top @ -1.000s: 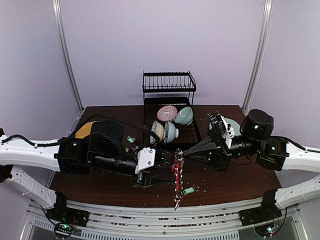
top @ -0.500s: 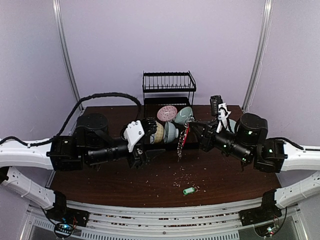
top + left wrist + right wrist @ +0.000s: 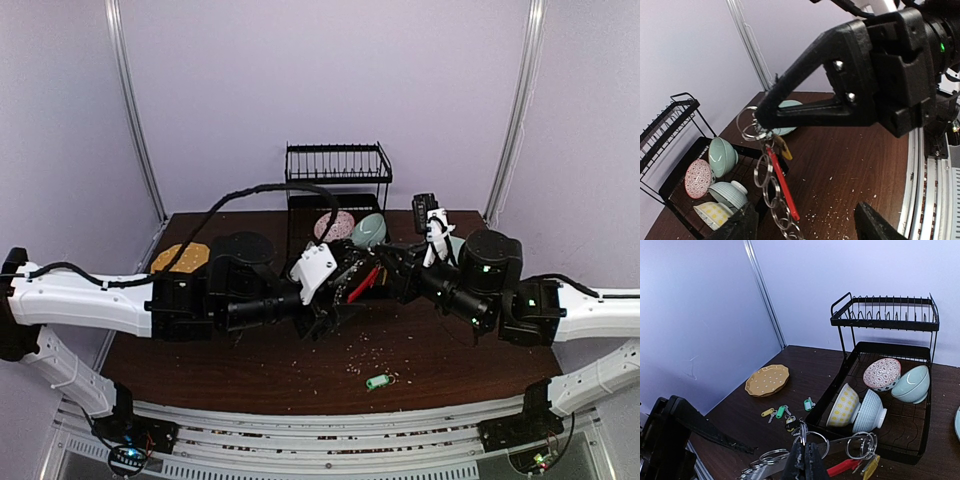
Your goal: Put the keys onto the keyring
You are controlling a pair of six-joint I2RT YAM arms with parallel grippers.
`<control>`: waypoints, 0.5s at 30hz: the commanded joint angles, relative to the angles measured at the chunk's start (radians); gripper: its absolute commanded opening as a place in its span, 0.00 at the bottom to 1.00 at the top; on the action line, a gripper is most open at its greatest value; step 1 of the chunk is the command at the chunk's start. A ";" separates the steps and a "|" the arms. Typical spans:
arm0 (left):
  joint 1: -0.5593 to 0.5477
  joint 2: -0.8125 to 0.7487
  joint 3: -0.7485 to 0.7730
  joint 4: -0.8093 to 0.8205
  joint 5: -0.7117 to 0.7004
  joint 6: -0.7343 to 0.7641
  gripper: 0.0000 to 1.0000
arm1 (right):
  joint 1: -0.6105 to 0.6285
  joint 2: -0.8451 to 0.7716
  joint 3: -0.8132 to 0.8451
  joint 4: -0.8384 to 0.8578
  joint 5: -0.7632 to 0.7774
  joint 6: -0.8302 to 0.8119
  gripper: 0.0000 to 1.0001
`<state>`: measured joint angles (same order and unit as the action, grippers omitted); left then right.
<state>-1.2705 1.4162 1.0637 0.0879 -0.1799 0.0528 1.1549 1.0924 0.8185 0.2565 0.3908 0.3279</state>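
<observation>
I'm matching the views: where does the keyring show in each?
Top external: keyring at centre.
Left wrist: keyring hanging left of centre.
Right wrist: keyring along the bottom edge.
Shared landmark: the black dish rack, in all three.

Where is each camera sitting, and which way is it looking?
Top camera: above, behind the arms, looking down at table and dish rack; both arms show.
Left wrist: on the left arm, facing the right fingers pinching the keyring; own left fingers show, open.
Right wrist: on the right arm, facing rack and yellow plate; own shut fingers show.
Shared: both wrist views show keyring and rack.
</observation>
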 commanded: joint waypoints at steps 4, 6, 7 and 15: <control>0.006 0.008 0.022 0.091 -0.142 -0.002 0.56 | 0.015 0.002 0.028 0.060 -0.019 -0.006 0.00; 0.008 0.026 0.028 0.093 -0.148 0.000 0.55 | 0.019 0.006 0.028 0.068 -0.027 -0.009 0.00; 0.009 0.037 0.033 0.090 -0.148 0.002 0.55 | 0.020 0.008 0.027 0.071 -0.037 -0.015 0.00; 0.029 0.046 0.034 0.089 -0.119 -0.014 0.39 | 0.018 -0.038 -0.019 0.117 -0.119 -0.081 0.00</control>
<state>-1.2556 1.4647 1.0752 0.1291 -0.2974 0.0460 1.1675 1.0916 0.8158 0.3191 0.3046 0.2840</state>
